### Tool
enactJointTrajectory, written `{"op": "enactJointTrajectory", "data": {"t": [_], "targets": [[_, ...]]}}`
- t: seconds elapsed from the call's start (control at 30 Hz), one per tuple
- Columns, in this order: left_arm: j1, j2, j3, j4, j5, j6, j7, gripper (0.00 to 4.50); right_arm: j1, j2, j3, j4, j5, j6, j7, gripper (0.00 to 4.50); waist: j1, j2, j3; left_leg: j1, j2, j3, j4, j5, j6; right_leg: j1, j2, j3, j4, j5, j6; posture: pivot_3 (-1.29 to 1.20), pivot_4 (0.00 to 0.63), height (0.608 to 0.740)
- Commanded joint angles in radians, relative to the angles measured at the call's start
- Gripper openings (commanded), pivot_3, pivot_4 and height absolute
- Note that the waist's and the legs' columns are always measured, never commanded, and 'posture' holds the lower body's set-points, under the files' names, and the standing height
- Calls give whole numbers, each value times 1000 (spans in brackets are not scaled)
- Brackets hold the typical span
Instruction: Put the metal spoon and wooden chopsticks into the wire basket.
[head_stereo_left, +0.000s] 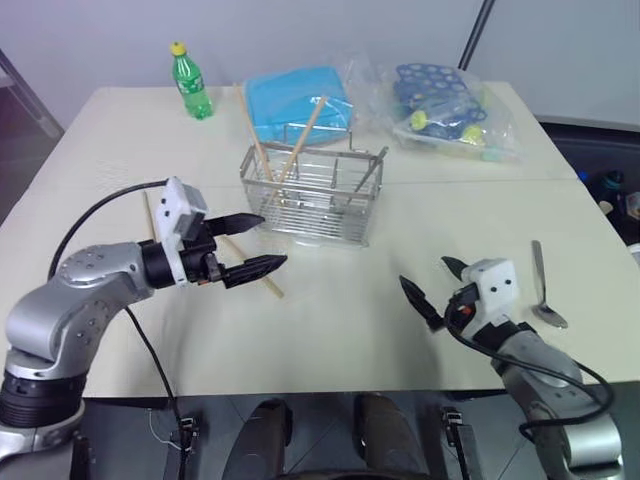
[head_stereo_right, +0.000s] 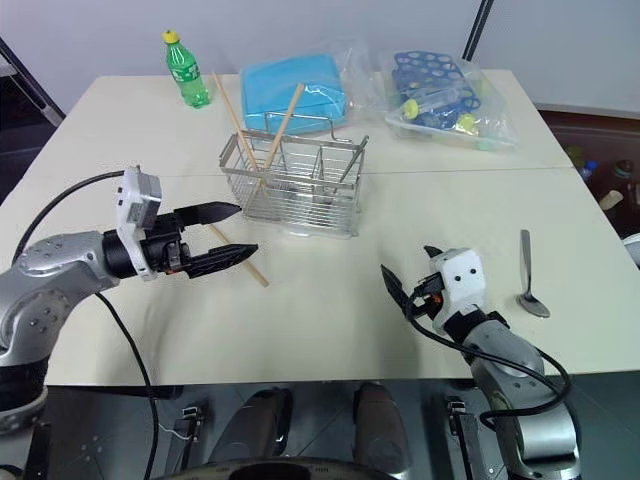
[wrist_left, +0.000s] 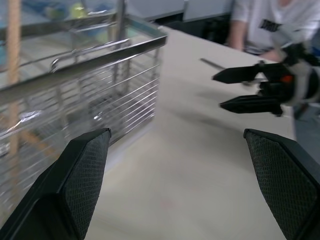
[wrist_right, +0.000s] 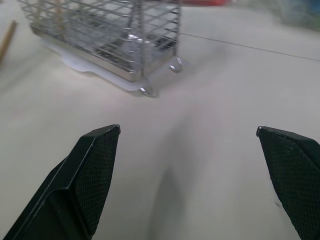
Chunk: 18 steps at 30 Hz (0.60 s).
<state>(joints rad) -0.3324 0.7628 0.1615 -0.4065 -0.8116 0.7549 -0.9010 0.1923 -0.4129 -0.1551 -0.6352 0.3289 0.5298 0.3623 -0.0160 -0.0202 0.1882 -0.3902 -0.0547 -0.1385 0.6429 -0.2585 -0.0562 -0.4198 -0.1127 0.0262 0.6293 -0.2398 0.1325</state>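
Note:
The wire basket (head_stereo_left: 310, 200) stands mid-table, with two wooden chopsticks (head_stereo_left: 300, 140) leaning upright in it. Another chopstick (head_stereo_left: 262, 277) lies flat on the table in front of the basket's left end. My left gripper (head_stereo_left: 272, 240) hovers open well above it, pointing right, with nothing between its fingers. The metal spoon (head_stereo_left: 541, 288) lies near the table's right edge, bowl toward me. My right gripper (head_stereo_left: 426, 272) is open and empty, left of the spoon and apart from it. The left wrist view shows the basket (wrist_left: 75, 75) close by and the right gripper (wrist_left: 225, 90) beyond.
At the back of the table stand a green bottle (head_stereo_left: 190, 82), a blue item in a clear bag (head_stereo_left: 298, 100) and a second bag of blue dotted items (head_stereo_left: 440, 105). A person in a white shirt (wrist_left: 260, 20) is beyond the table's right side.

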Motion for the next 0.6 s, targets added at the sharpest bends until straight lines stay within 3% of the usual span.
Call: {"op": "enactJointTrajectory", "data": {"t": [0.03, 0.27, 0.4, 0.6], "targets": [[-35, 4, -23, 20, -29, 3, -61, 4467, -2, -21, -45, -50, 18, 28, -7, 4500, 1, 0, 0, 0, 0, 0, 0, 0, 0, 0, 0, 0, 0, 0, 0, 0, 150, 740], [-100, -12, -59, 40, -110, 63, -149, 4467, -143, -52, -213, -70, 124, 341, -121, 4500, 0, 0, 0, 0, 0, 0, 0, 0, 0, 0, 0, 0, 0, 0, 0, 0, 150, 740], [-114, -21, -84, 53, -99, 52, -180, 4467, -241, -87, -314, -82, 176, 552, -177, 4500, 2, 1, 0, 0, 0, -1, 0, 0, 1, 0, 0, 0, 0, 1, 1, 0, 150, 740], [-134, -44, -119, 87, -52, 11, -205, 4467, -342, -149, -410, -54, 179, 707, -213, 4500, 2, 1, 1, -1, 0, 0, 0, 0, 1, 0, 0, 0, 0, 1, 1, 0, 150, 740]]}}
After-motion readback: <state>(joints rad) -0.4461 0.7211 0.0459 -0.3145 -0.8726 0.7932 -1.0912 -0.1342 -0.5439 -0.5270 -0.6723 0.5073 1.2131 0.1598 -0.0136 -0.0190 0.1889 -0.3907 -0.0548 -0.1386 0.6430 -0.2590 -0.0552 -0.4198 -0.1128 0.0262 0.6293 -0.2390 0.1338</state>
